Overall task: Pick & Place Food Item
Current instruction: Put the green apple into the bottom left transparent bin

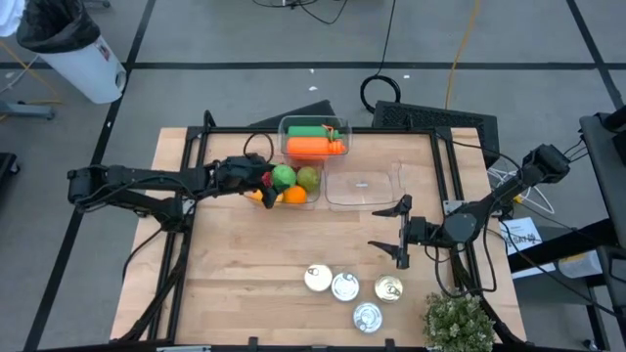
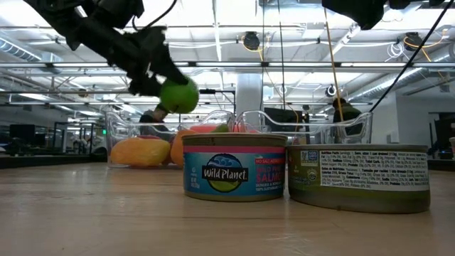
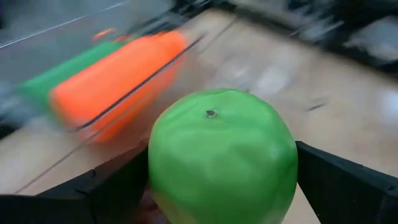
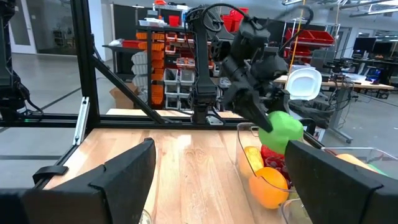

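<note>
Clearly, the left gripper (image 1: pixel 275 180) clamps the green apple (image 1: pixel 283 176) above the fruit container (image 1: pixel 270 200), lifted clear for carrying; the right gripper (image 1: pixel 401 228) waits wide, holding nothing, by the empty container (image 1: pixel 364 188).

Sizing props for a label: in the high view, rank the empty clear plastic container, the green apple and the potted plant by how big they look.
1. Empty clear plastic container
2. Potted plant, slightly smaller but cut off by the frame, so unsure
3. Green apple, in the left tool
</note>
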You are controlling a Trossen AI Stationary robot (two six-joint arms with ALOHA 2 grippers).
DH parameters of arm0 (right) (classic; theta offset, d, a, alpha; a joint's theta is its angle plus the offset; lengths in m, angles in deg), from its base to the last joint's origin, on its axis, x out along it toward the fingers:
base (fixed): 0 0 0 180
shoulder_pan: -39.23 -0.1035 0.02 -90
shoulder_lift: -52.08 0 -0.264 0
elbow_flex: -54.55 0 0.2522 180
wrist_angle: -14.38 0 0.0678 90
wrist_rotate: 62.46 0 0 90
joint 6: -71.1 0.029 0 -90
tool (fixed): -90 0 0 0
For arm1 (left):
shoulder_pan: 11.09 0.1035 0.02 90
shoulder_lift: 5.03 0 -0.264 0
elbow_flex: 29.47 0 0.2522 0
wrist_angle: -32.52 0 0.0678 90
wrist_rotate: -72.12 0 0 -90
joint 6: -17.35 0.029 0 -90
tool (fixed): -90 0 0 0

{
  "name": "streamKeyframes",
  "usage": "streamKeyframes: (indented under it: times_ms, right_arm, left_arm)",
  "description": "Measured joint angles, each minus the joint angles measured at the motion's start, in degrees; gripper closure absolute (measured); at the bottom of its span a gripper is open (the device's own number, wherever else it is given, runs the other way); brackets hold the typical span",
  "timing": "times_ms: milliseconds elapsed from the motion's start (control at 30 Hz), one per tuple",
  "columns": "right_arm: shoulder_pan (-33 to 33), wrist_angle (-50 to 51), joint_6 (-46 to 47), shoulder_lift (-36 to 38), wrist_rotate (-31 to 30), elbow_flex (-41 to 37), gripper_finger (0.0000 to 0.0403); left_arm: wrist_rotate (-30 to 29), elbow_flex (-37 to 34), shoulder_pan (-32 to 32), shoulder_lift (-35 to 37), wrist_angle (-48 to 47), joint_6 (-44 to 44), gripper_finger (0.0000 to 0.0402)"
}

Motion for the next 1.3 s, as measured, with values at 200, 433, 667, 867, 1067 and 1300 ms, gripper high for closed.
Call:
streamKeyframes:
  times_ms: [200, 433, 667, 867, 1067, 1300]
  right_arm:
    - [0.0, -0.02, -0.34, 0.0, 0.0, 0.0, 0.0067]
    - [0.0, -0.04, -0.19, 0.0, 0.0, 0.0, 0.0067]
    - [2.02, -3.56, 0.09, -3.51, 0.02, 0.0, 0.0067]
    - [13.87, -9.7, 0.2, -9.29, 4.24, 2.01, 0.0067]
    - [27.97, -8.92, 4.82, -18.79, 19.65, 9.82, 0.0067]
    - [35.73, -7.79, 6.07, -32.33, 27.69, 20.37, 0.0067]
  left_arm:
    - [6.1, 0.0, 0.0, -1.99, 3.59, -0.21, 0.0009]
    - [5.33, -0.02, 0.0, -8.18, 5.62, -3.31, 0.0009]
    - [0.37, 0.02, 0.07, -11.67, 8.23, -5.57, 0.0009]
    - [1.42, 0.0, -1.85, -10.61, 8.68, 3.27, 0.0009]
    - [-0.57, -0.02, -5.18, -10.27, 8.9, 9.92, 0.0009]
    - [-1.11, -0.02, -7.34, -10.27, 10.82, 12.37, 0.0009]
